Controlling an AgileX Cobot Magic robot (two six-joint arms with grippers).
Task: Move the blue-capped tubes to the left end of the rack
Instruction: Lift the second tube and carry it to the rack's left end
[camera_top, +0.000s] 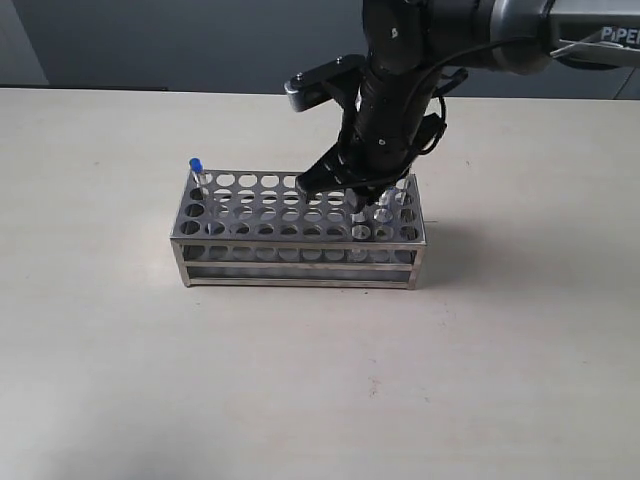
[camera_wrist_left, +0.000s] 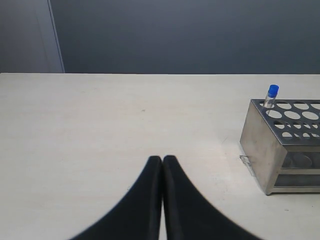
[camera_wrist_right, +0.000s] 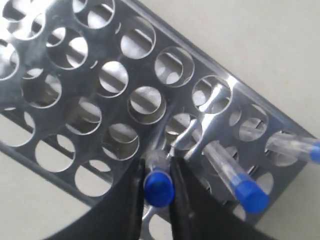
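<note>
- On the table (camera_top: 100, 380) there's just one rack (camera_top: 300, 258): silver metal, with rows of round holes across the top plate.
- Four tubes total, all with blue caps.
- One tube (camera_top: 196, 166) stands on its own in the back corner hole at the rack's left end. It also shows up in the left wrist view (camera_wrist_left: 271, 95).
- The other three are bunched at the right end and are easiest to count from the right wrist view. The first tube (camera_wrist_right: 159, 189) sits between the fingers, a second tube (camera_wrist_right: 252, 196) is just beside it, and a third tube (camera_wrist_right: 314, 149) is further along, half cut off by the frame edge.
- Right tool (camera_top: 362, 205) is down over the rack's right end, narrowed to a slim gap. Its black fingers (camera_wrist_right: 132, 205) press on both sides of that first tube at the cap, so it's clamped on it. The tube's lower part runs down into a hole.
- Left tool (camera_wrist_left: 162, 161) is clenched, with its fingers flat against each other, over bare table well apart from the rack's left end.
</note>
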